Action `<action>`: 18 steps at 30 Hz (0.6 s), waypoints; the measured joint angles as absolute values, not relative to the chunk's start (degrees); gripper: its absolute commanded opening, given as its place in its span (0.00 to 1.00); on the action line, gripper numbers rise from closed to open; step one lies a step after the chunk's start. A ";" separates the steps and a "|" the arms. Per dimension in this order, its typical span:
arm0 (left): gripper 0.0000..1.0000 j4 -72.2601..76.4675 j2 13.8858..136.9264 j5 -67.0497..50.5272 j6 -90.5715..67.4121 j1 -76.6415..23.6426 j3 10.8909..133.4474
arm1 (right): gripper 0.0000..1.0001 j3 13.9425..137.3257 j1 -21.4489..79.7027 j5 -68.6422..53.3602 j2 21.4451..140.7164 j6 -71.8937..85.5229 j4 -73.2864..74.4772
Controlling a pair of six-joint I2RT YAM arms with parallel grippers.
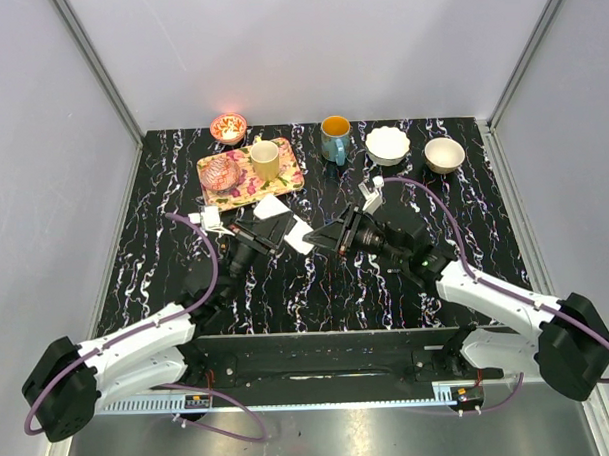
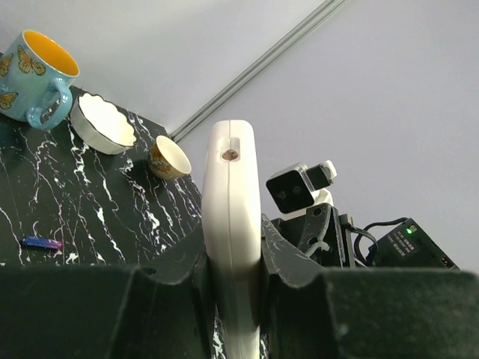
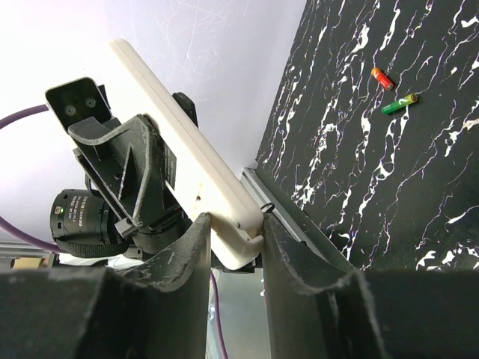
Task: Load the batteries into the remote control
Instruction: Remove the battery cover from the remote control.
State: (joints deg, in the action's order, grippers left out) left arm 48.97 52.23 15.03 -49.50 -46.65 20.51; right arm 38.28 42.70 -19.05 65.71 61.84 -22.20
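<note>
Edgewise, slim white remote control (image 2: 230, 217) clamped in left gripper (image 2: 232, 265), jaws of right gripper (image 3: 235, 233) flanking its end, grip unclear.

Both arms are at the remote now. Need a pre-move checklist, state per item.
1. Hold of left gripper on remote: ok, clamped edge-on.
2. Hold of right gripper on the remote's end: cannot tell; the jaws flank it closely, but a firm grip is unclear.
3. Battery recess open and reachable: cannot tell; only an edge and a plain side show.
4. Batteries located: ok; red battery, green battery and purple battery lie on the table.
5. Battery in a gripper: not ok; neither holds one.
</note>
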 measured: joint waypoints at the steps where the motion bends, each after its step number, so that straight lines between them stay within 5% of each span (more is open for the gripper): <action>1: 0.00 48.93 52.10 15.05 -49.41 -46.68 20.49 | 0.12 38.20 42.72 -19.07 65.60 61.82 -22.13; 5: 0.00 48.84 51.81 16.12 -48.05 -46.41 20.45 | 0.00 37.98 42.70 -18.85 65.10 61.80 -21.39; 18: 0.00 48.10 51.75 17.69 -48.05 -45.67 19.27 | 0.00 37.89 42.13 -20.67 64.40 60.86 -19.55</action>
State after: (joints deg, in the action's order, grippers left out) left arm 48.10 51.75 17.69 -48.05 -45.67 19.27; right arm 37.89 42.13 -20.67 64.40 60.86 -19.55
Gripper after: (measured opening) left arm 0.247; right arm 0.198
